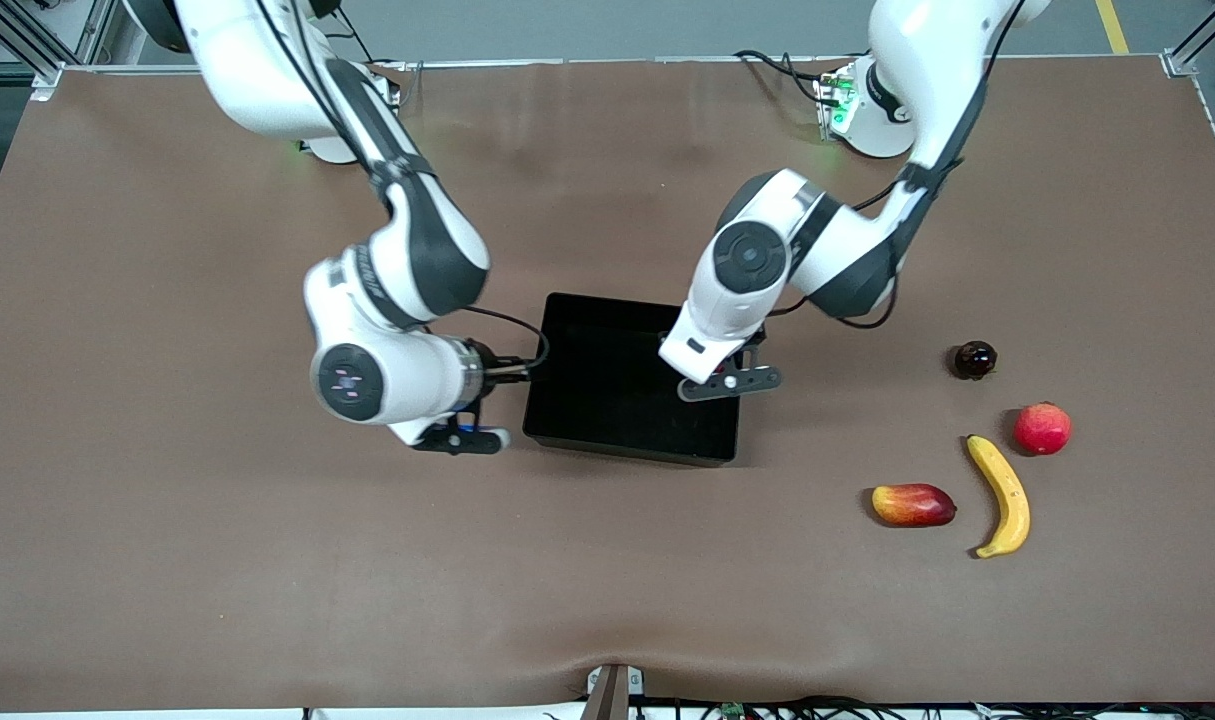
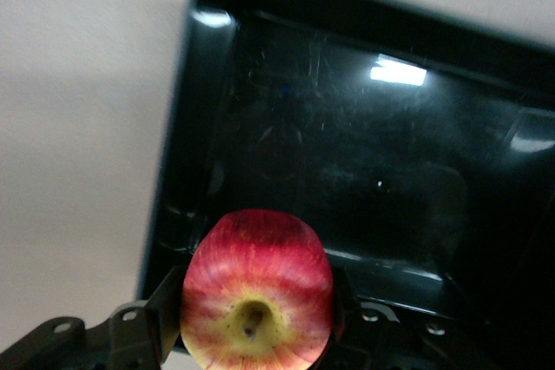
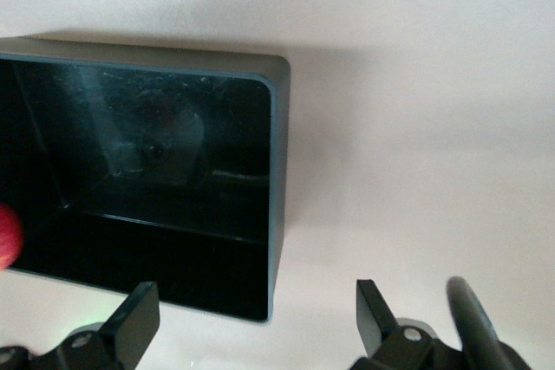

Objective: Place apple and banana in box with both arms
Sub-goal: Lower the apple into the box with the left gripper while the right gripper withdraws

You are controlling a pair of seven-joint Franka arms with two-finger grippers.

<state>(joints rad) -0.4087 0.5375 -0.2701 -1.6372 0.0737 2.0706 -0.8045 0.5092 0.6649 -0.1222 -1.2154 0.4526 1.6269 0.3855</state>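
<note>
- Your right gripper (image 1: 459, 437) hangs over bare table just beside the box (image 1: 577, 420), at the right arm's end of it; its fingers (image 3: 134, 318) stand wide apart and hold nothing.
- Your left gripper (image 1: 729, 383) sits over the box's other end, jaws closed on the apple (image 2: 257, 292). The front view hides the apple under the wrist; the left wrist view shows it red, yellow-streaked, with a yellowish dimple.
- Toward the left arm's end, well apart from that gripper, you see a mango-like fruit (image 1: 913, 505), then the banana (image 1: 1002, 495), long, curved and yellow.
- Near them lie a dark round fruit (image 1: 974, 360), hard to identify, and a pink-red round fruit (image 1: 1042, 428).
</note>
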